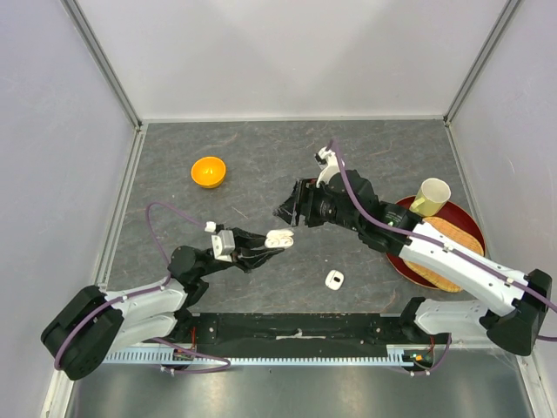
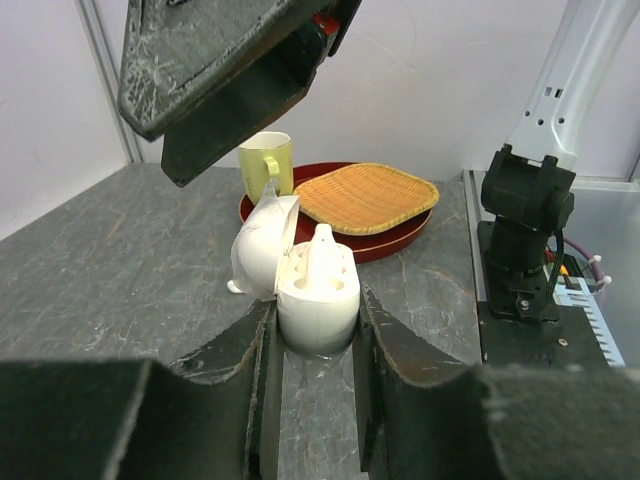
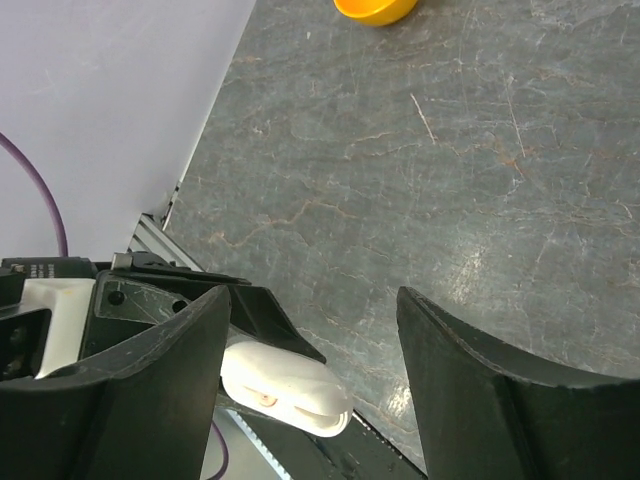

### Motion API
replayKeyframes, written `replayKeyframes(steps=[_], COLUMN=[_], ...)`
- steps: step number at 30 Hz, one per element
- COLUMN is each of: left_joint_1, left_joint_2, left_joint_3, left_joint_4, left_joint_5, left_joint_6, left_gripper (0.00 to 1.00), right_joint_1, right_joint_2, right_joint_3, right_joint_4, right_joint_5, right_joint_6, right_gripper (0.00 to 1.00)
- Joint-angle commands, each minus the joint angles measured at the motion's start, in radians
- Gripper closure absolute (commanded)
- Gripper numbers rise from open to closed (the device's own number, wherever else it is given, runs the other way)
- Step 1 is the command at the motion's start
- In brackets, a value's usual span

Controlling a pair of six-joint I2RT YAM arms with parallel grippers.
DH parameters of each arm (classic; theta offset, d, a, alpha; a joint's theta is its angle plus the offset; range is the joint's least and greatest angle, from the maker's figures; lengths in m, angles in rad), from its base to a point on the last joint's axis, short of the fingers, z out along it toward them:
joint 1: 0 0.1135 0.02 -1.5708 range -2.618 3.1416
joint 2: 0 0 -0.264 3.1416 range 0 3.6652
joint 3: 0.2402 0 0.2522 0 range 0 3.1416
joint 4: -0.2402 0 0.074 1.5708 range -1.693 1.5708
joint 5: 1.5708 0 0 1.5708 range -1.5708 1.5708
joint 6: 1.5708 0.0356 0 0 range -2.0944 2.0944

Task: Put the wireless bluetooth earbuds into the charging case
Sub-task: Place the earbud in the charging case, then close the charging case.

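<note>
My left gripper is shut on a white charging case and holds it upright well above the table. In the left wrist view the case sits between the fingers with its lid swung open to the left. One white earbud stands up out of the case. My right gripper is open and empty, hovering just above and behind the case. In the right wrist view its jaws stand wide apart, with the case below at the left.
A second small white case lies on the table in front of the grippers. A red tray at the right holds a woven mat and a yellow-green cup. An orange bowl sits at the back left.
</note>
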Motion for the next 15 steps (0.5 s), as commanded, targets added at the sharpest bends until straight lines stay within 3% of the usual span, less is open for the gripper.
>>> replayKeyframes(steps=[1, 7, 15], left_joint_1=[0.017, 0.028, 0.029], left_joint_2=[-0.007, -0.042, -0.094], left_joint_3=[0.028, 0.027, 0.027], left_joint_4=[0.218, 0.181, 0.089], left_joint_5=[0.022, 0.016, -0.023], left_joint_6=[-0.038, -0.036, 0.004], left_gripper=[0.98, 0.98, 0.98], right_joint_1=[-0.002, -0.009, -0.012], right_joint_2=[0.023, 0.045, 0.092], right_joint_3=[0.030, 0.009, 0.013], right_joint_4=[0.011, 0.021, 0.024], right_joint_5=[-0.020, 0.028, -0.062], right_joint_6=[-0.017, 0.003, -0.023], right_gripper=[0.25, 0.24, 0.24])
